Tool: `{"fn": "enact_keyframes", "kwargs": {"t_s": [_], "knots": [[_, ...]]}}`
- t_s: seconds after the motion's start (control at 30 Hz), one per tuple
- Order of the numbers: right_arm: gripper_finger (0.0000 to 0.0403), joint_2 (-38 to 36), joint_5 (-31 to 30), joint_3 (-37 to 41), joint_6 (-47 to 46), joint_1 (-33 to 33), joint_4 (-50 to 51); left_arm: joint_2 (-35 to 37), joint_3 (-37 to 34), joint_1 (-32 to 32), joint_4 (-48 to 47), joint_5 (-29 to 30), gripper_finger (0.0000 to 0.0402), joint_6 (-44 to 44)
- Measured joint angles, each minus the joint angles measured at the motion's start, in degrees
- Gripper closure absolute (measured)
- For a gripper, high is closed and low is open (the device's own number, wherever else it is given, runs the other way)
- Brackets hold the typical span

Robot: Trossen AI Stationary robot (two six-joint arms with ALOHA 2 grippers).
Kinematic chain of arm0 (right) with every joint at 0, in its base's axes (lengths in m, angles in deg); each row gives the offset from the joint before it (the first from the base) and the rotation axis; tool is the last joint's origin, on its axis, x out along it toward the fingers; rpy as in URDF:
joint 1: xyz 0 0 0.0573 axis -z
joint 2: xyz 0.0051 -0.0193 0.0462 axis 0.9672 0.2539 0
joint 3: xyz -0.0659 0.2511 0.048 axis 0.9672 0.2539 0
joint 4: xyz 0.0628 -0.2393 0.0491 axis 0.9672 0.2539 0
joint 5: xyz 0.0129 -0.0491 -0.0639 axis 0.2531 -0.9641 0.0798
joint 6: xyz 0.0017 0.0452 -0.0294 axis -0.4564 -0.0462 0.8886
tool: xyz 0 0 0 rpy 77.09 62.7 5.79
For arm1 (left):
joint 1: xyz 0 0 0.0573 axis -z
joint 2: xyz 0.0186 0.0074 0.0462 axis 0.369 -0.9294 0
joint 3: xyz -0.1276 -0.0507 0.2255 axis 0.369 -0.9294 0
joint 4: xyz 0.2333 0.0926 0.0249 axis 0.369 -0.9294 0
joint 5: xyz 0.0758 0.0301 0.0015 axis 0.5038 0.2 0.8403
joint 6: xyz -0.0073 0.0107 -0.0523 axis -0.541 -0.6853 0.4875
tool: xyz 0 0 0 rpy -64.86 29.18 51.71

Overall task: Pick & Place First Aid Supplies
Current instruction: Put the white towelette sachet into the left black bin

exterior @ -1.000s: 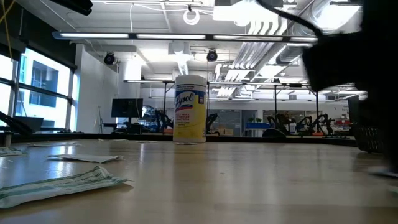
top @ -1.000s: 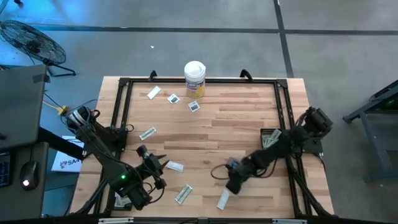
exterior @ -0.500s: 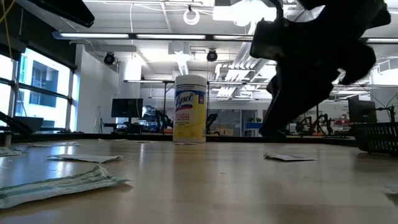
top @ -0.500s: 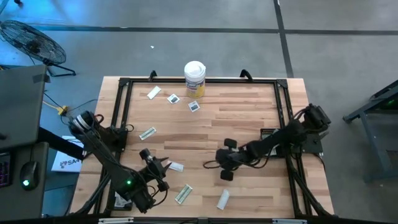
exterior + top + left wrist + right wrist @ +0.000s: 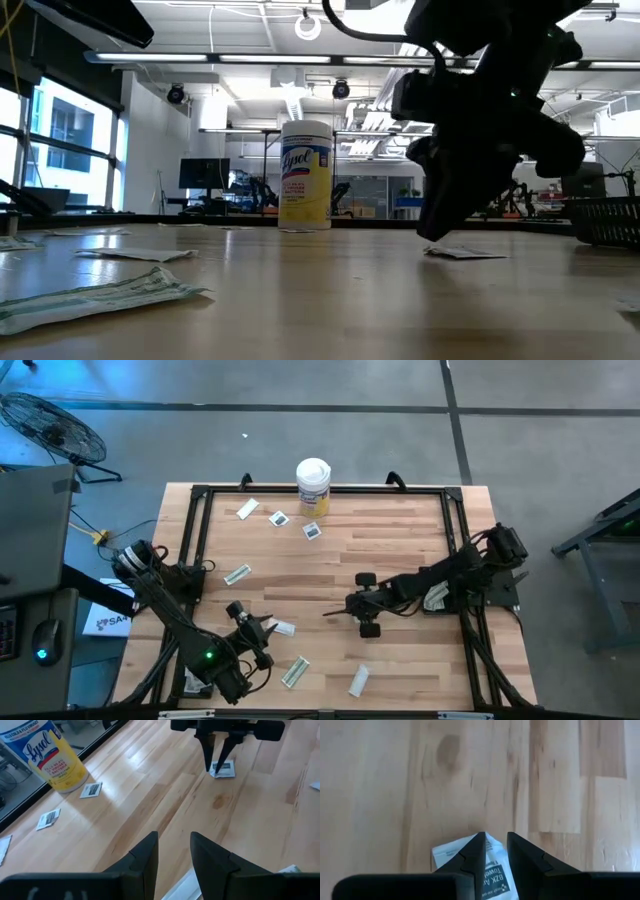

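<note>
My right gripper (image 5: 338, 613) (image 5: 215, 769) points down at mid-table over a square white sachet with dark print (image 5: 226, 769) (image 5: 451, 855) that lies flat on the wood. Its fingers are narrowly open, tips over the sachet's edge. My left gripper (image 5: 265, 628) (image 5: 174, 851) is open near the table's near left, beside a white packet (image 5: 283, 628) and touching nothing. More packets lie flat: a pale-green one (image 5: 295, 672), a white oblong one (image 5: 360, 680), one at the left (image 5: 237, 574), and three by the far edge (image 5: 279, 518). My right gripper comes at the square sachet from above, fingers (image 5: 206, 760) pointing down with the tips at its edge (image 5: 470, 851). The sachet lies flat on the table (image 5: 462, 253). Whether the tips touch it, I cannot tell.
A tall white canister with a yellow label (image 5: 313, 485) (image 5: 305, 175) stands at the far edge. A dark basket (image 5: 435, 588) holding packets sits by the right rail. A black frame (image 5: 200, 495) borders the tabletop. Bare wood (image 5: 400, 530) lies between the canister and the right gripper.
My right gripper has risen from the near edge beside the white oblong packet and swung toward the far edge and slightly left, turning as it went. It now stands over the square sachet at mid-table. The oblong packet has stayed where it was.
</note>
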Motion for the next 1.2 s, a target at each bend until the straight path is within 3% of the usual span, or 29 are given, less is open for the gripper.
{"fn": "enact_keyframes", "kwargs": {"t_s": [0.37,0.83,1.2], "knots": [[0.0330,0.07,0.48,0.09,5.19,0.26,-0.63,0.00,0.00,0.00,0.43,0.02,0.0291,0.02],[0.0330,3.09,4.80,-0.14,5.30,2.70,-2.37,0.00,0.00,0.00,0.41,0.00,0.0291,0.02],[0.0349,4.07,1.60,-0.13,5.22,2.75,-2.34,-0.11,0.01,-0.02,2.19,0.34,0.0291,0.02]]}}
